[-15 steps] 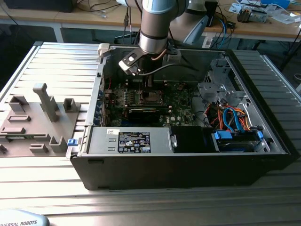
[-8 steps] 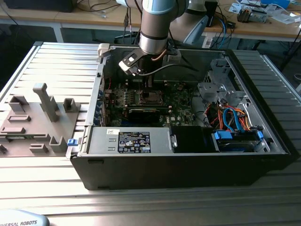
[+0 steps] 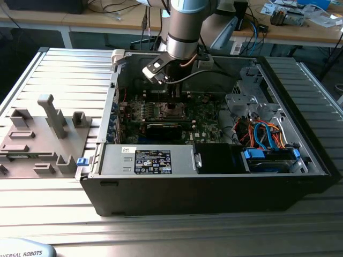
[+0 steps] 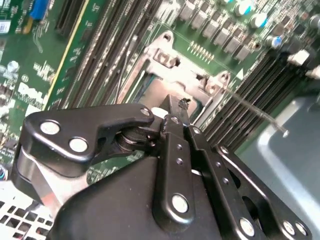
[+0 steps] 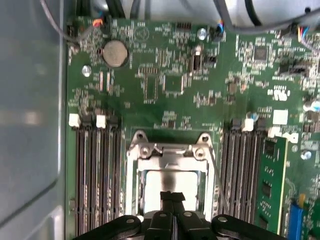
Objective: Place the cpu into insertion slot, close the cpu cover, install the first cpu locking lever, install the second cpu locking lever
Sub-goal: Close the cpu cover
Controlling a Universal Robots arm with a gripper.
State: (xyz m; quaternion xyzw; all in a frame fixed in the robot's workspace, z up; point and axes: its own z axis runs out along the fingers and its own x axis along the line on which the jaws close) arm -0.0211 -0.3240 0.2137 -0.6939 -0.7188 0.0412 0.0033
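Electronics lab/workshop: open PC case (image 3: pixel 214 194) on slotted alu table (image 3: pixel 69 69), grey jigs (image 3: pixel 53 115) beside it, wooden benches (image 3: pixel 300 34) w/ cables (image 3: pixel 256 28) behind.

The arm (image 3: pixel 182 32) is a silver-grey cylinder with a pale blue band and a black wrist. A white-and-black camera block (image 3: pixel 155 69) sits beside it, and a grey cable (image 3: pixel 193 76) loops off. The jaws are black linked bars studded with round silver screws (image 4: pixel 179 202).
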